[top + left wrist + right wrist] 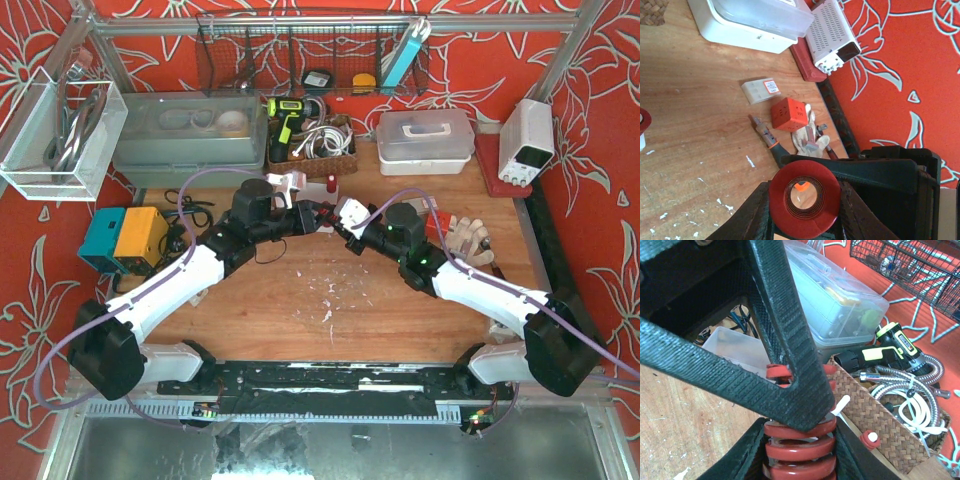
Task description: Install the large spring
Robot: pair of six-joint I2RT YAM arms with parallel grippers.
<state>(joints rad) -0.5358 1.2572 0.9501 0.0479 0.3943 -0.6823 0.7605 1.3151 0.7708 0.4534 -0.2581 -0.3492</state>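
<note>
Your left arm (pixel 190 275) and right arm (pixel 480 285) angle inward and meet over the middle of the bench (pixel 300 320). There the left fingers (pixel 757 215) and right fingers (pixel 742 457) both pinch the red spring (pixel 805 197).

The spring (pixel 800 450) was red, the jaws black. The walls (pixel 900 60) were red with white flowers, the bench (pixel 300 310) brown wood, the basket (pixel 875 410) woven tan.
</note>
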